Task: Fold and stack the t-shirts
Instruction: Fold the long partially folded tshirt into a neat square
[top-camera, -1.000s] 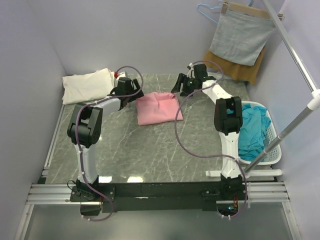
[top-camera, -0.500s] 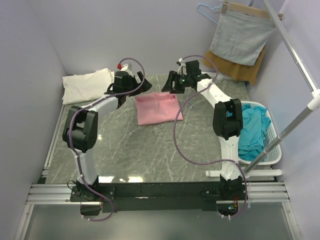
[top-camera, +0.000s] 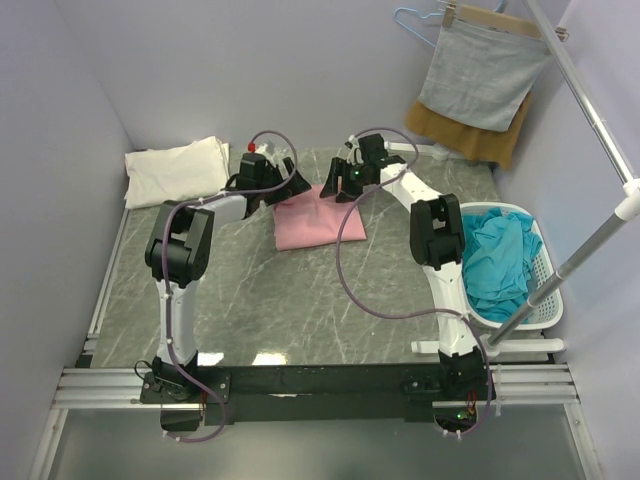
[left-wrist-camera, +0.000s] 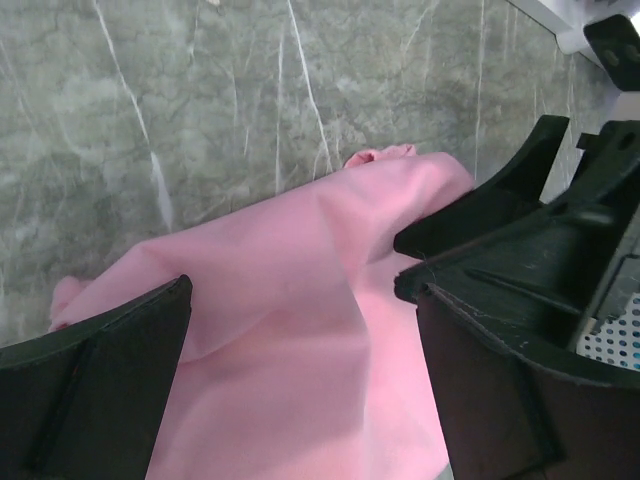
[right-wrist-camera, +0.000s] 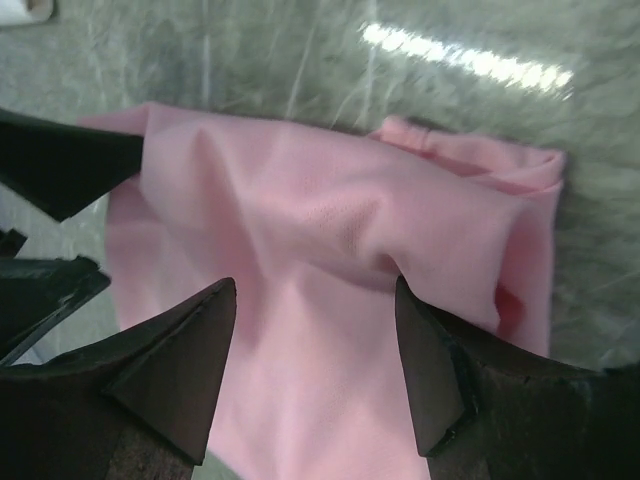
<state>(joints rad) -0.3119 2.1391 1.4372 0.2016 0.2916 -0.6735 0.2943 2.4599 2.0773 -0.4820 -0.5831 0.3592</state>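
A folded pale pink t-shirt (top-camera: 318, 222) lies at the middle back of the marble table. My left gripper (top-camera: 293, 186) is at its far left edge and my right gripper (top-camera: 335, 186) at its far right edge, tips nearly meeting. In the left wrist view the pink t-shirt (left-wrist-camera: 300, 350) fills the gap of the open left gripper (left-wrist-camera: 300, 300), unpinched. In the right wrist view the right gripper (right-wrist-camera: 312, 300) stands open over the pink t-shirt (right-wrist-camera: 330, 220). A cream-white t-shirt (top-camera: 175, 168) lies at the back left. Teal-blue t-shirts (top-camera: 495, 260) fill a basket.
The white laundry basket (top-camera: 547, 268) stands at the table's right edge, beside my right arm. A grey cloth (top-camera: 482, 70) on a hanger and a mustard-brown cloth (top-camera: 470, 138) hang at the back right. A metal rod (top-camera: 590, 120) slants across the right side.
Both grippers have moved inward toward each other over the far edge of the pink t-shirt, and the right one has moved down. The shirts have not moved.
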